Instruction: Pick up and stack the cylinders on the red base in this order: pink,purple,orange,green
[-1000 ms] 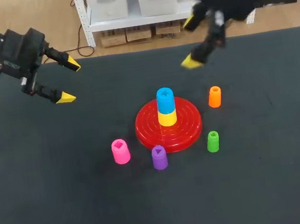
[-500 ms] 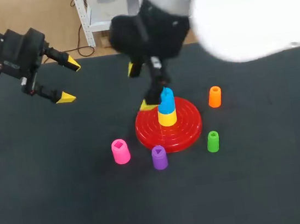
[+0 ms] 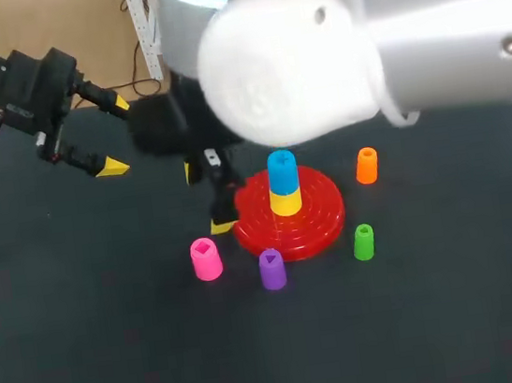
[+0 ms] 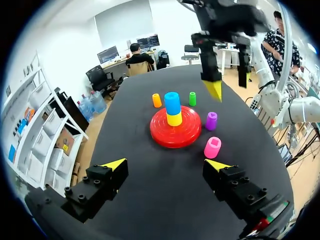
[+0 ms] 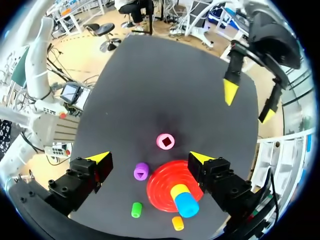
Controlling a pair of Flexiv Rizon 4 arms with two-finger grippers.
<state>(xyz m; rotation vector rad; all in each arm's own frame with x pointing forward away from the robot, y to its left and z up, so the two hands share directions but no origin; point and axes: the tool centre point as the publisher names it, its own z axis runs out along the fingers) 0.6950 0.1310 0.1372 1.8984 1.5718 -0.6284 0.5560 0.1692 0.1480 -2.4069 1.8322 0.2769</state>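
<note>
Base: the base sits mid-mat and it's got a yellow with a blue on top, so the middle isn't bare.
Pink: pink stands upright on the mat, just beside the base's near left edge. Not picked up.
Purple: purple is upright right by the base's near edge, between pink and green. Nothing's touching it.
Orange: orange stands near the base's far right side, apart from it.
Green: green stands just beside the near right edge.
Right gripper: the right gripper is spread wide with nothing in it, hanging above the mat on the left side of the base. From its own camera, pink is just ahead of the fingers and purple is roughly under it, with no contact on either.
Left gripper: the left gripper is spread wide and empty too, up over the far left of the mat, well apart from all the cylinders.
Done so far: honestly zero out of four, as far as I can see. None of the colours in the order is on the stack.
Left to do: all of it. Pink goes first, then purple, orange, green, and they'd have to go on top of blue.
My guess: the right arm is lining up for pink, since it's first in the order and close by. It'd need to come down and centre on it before closing.
</note>
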